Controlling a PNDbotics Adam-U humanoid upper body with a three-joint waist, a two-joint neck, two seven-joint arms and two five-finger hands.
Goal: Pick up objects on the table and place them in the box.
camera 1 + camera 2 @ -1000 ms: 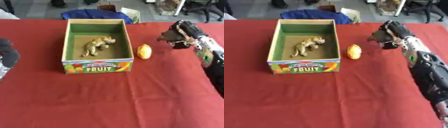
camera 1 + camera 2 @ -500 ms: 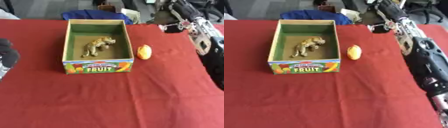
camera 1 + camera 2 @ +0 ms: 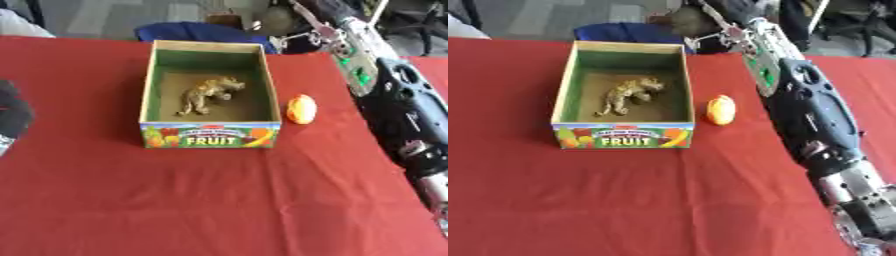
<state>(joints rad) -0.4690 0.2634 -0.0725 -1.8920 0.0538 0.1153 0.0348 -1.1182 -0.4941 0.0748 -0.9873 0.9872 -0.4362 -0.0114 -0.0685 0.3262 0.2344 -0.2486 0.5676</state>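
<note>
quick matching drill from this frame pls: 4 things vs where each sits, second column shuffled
Things:
1. tan spotted animal figurine
2. orange-yellow oval fruit
3. open cardboard box with the FRUIT label
4. right robot hand

Places:
A. raised past the box's far right corner, near the top of the view
B. on the red cloth, just right of the box
C. on the box's floor
D. standing on the red cloth, left of the fruit

Pairs: 1-C, 2-B, 3-D, 4-A
</note>
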